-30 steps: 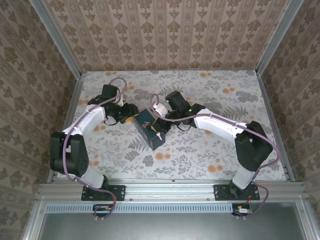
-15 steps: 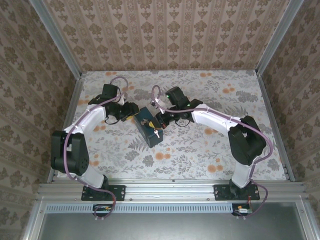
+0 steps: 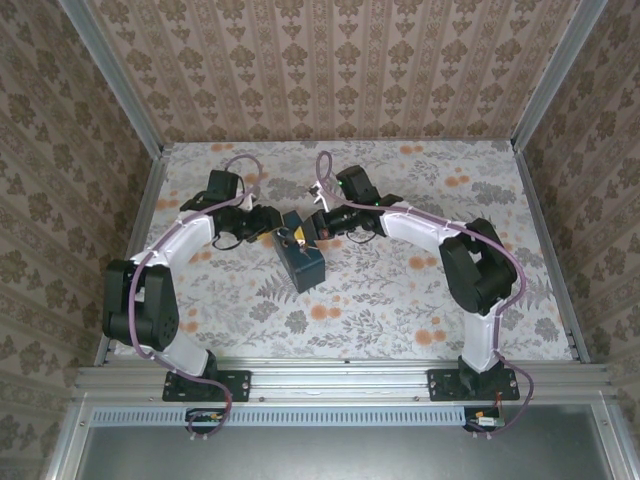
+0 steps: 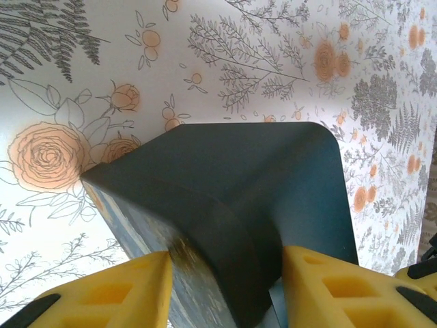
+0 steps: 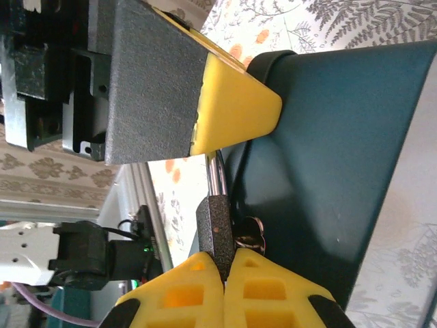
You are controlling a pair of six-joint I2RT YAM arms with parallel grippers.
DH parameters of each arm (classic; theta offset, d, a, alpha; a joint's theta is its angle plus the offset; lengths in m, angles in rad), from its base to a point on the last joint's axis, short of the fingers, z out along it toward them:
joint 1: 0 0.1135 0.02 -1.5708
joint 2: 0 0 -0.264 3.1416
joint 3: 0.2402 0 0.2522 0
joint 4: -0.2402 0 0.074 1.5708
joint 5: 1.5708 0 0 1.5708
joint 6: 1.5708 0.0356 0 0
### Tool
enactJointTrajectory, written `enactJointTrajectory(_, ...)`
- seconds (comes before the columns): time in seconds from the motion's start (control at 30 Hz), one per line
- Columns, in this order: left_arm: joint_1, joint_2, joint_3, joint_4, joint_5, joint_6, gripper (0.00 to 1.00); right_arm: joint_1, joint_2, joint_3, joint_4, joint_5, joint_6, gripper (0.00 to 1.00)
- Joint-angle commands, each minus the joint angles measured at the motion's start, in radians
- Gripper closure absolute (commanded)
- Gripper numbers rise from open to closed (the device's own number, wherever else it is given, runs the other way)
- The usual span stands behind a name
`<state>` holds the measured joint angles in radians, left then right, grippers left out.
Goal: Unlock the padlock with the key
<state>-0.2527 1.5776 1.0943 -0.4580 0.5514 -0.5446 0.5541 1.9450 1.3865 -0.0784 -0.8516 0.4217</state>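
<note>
Blue tin point(image 3: 304, 264) at counter point(image 3: 420, 300) middle, off every edge | left claw point(image 4: 227, 265) clamps its end | right claw point(image 5: 224, 263) pinches padlock's key at tin's far end

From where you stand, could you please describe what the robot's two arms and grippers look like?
The left arm and right arm have white shells on the long links, black joints and black bases, and a lilac cable loops along each. The left gripper and right gripper have black bodies and yellow fingers with moulded rectangular recesses.
</note>
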Motion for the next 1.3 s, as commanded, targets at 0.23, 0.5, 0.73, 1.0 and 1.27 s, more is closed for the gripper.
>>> enactJointTrajectory(0.23,0.062,0.011,-0.024,-0.141,0.065,0.011,0.47,-0.037,-0.027,-0.064,0.181,0.116,0.123,1.0)
enactJointTrajectory(0.5,0.106,0.017,0.126,-0.16,0.107,0.0,0.4,-0.093,-0.12,-0.114,0.099,0.141,0.056,1.0)
enactJointTrajectory(0.73,0.138,0.017,0.105,-0.169,0.097,0.004,0.4,-0.161,-0.203,-0.214,0.15,0.157,0.073,1.0)
enactJointTrajectory(1.0,0.128,-0.022,0.016,-0.163,0.063,-0.001,0.4,-0.091,-0.137,-0.073,0.057,0.205,-0.092,0.65)
enactJointTrajectory(1.27,0.118,-0.025,-0.018,-0.168,0.042,-0.005,0.4,-0.041,0.036,0.068,0.1,0.282,-0.047,0.53)
